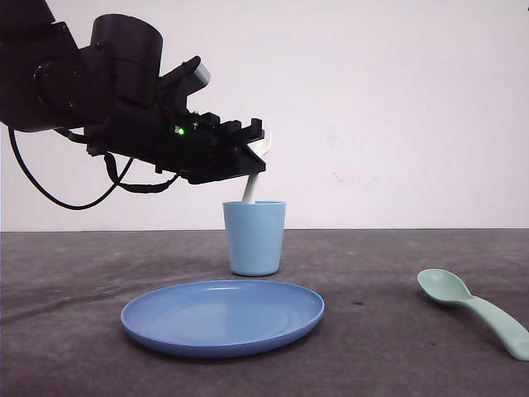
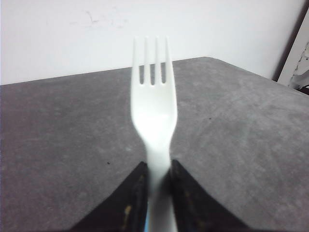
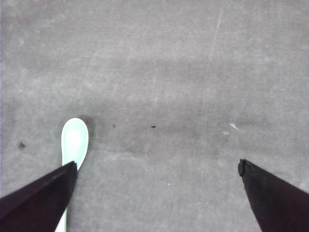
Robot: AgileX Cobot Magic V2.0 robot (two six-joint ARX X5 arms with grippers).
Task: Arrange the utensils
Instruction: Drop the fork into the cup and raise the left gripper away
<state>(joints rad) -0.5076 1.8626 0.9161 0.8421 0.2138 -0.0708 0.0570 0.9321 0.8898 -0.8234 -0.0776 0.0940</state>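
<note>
Grey, matte worktop (image 1: 397,273) carries a glossy round blue plate (image 1: 222,316) and a smooth light blue cup (image 1: 254,237). Left jaws (image 1: 253,159) clamp the white plastic fork (image 2: 154,121), handle tip below them inside the cup: insertion under way. Mint-green spoon (image 1: 475,308) remains unplaced, beside the wide-open, empty right jaws (image 3: 157,169).

small four-tined plastic fork (image 2: 153,116): white
thick-handled plastic spoon (image 1: 479,310): mint green
plastic cup (image 1: 254,237): light blue
round plate (image 1: 222,316): blue
table (image 1: 388,265): mottled dark grey
</note>
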